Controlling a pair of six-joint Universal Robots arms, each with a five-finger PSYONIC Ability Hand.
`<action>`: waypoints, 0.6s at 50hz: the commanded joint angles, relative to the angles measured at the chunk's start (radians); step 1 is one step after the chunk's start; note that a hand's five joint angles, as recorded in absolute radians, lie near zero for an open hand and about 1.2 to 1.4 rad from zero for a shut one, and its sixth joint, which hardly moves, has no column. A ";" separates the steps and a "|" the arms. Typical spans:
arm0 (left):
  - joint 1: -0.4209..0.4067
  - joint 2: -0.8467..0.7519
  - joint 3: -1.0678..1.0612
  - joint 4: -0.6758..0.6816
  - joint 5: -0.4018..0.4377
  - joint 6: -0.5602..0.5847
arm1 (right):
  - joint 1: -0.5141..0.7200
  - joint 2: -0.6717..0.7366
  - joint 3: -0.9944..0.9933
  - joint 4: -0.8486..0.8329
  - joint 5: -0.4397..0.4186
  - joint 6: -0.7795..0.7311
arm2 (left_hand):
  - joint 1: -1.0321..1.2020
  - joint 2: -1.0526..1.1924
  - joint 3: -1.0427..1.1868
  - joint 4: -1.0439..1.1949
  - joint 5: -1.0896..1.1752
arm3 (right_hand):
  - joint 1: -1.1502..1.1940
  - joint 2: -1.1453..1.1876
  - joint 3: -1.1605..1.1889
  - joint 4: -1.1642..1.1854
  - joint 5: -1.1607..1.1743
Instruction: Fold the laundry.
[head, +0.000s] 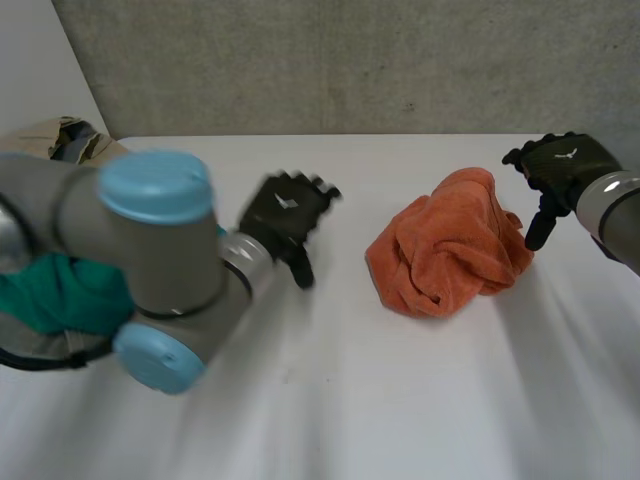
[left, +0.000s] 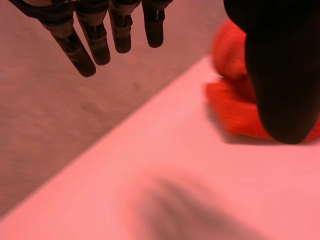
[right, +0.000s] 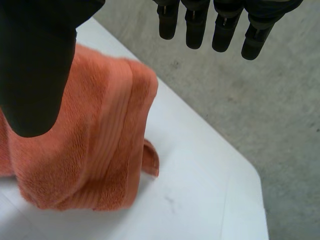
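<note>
Loosely spread, empty: left hand (head: 285, 212), right hand (head: 560, 165), orange towel (head: 445, 250) between.

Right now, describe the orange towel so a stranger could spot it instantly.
On the white table, look beside the robot's right hand. The orange towel lies there in a crumpled heap, the only orange thing; the green cloth sits far off behind the left arm.

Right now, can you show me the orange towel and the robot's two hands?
towel (head: 445, 245), head view, on its bunched middle.
left hand (head: 285, 215), head view, on the back of the hand.
right hand (head: 562, 165), head view, on the back of the hand.
</note>
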 joint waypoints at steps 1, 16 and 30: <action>-0.065 -0.058 0.013 -0.061 -0.078 -0.055 | 0.016 0.199 -0.128 0.006 -0.037 0.011 | -0.011 -0.027 -0.034 -0.024 -0.047 | -0.039 -0.029 -0.031 -0.030 -0.043; 0.025 0.026 -0.151 -0.015 -0.092 -0.160 | 0.092 0.139 -0.197 0.013 -0.113 0.198 | -0.011 -0.027 -0.034 -0.024 -0.047 | 1.182 1.193 1.191 1.192 1.179; 0.019 -0.116 -0.015 -0.034 -0.046 -0.311 | 0.272 -0.278 -0.088 0.021 -0.205 0.292 | -0.011 -0.027 -0.034 -0.024 -0.047 | 1.182 1.193 1.191 1.192 1.179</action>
